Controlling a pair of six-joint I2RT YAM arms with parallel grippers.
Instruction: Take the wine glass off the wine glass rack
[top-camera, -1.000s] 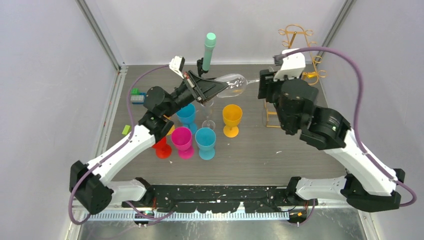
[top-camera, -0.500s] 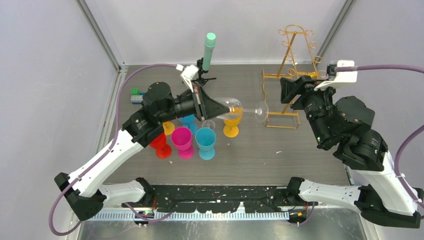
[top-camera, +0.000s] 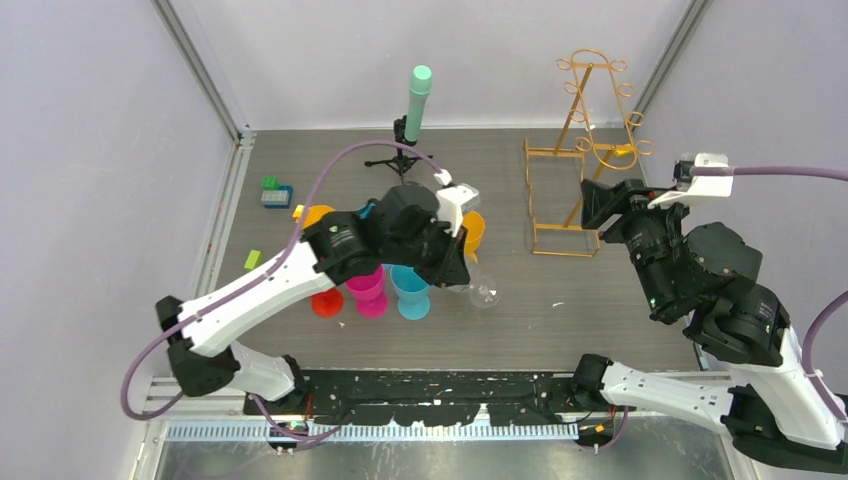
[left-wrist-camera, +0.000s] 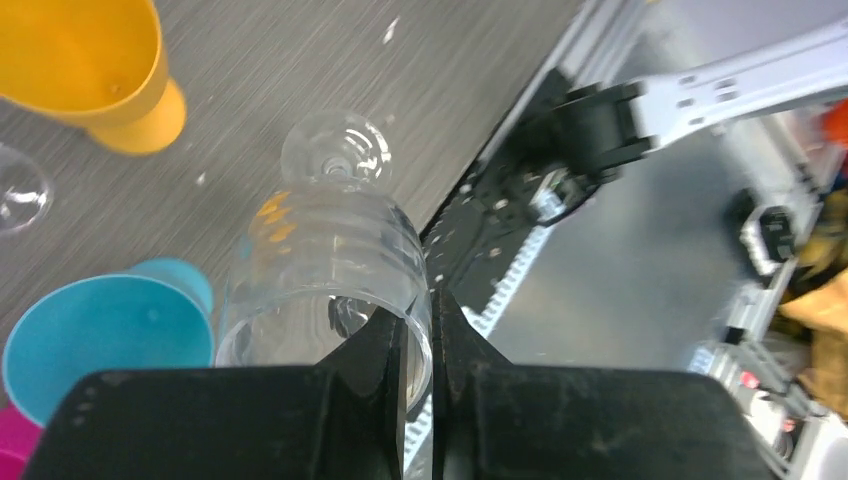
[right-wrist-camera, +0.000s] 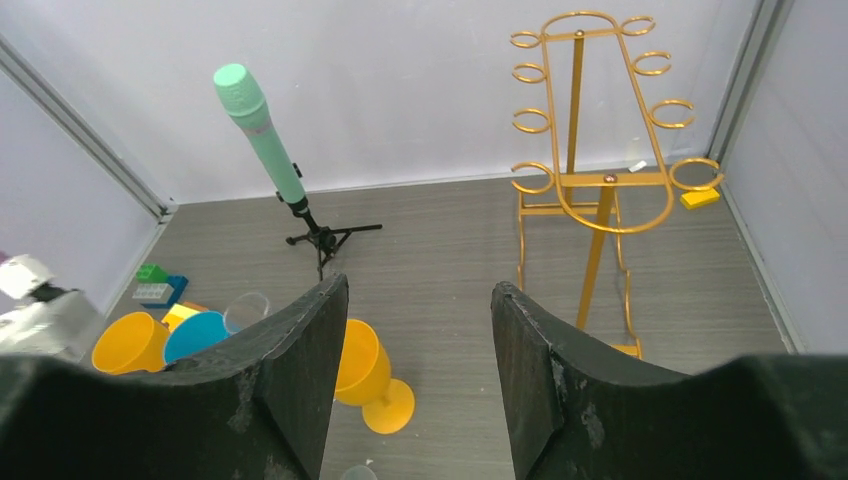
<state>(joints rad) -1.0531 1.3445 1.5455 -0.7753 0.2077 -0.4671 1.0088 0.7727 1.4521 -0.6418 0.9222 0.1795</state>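
Clearly off the wine glass rack (right-wrist-camera: 577, 120), the wine glass (left-wrist-camera: 330, 250) hangs from the left gripper (left-wrist-camera: 420, 315), which is clamped on its rim. In the top view its stem points toward 4 o'clock. The right gripper (right-wrist-camera: 420, 290) gapes empty.

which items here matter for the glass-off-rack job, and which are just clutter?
Job: clear wine glass in the left gripper; tall gold wire rack.
Clutter: orange plastic goblet; blue plastic goblet; mint-green microphone on black tripod; coloured toy bricks.

Mint-green microphone (top-camera: 417, 100) on black tripod (top-camera: 401, 162), upper centre. Plastic goblets clustered at centre: orange goblet (top-camera: 473, 232), blue goblet (top-camera: 411, 290), pink goblet (top-camera: 366, 290), red goblet (top-camera: 325, 303). Toy bricks (top-camera: 272, 192), centre left. Grey wood-grain table (top-camera: 600, 300).
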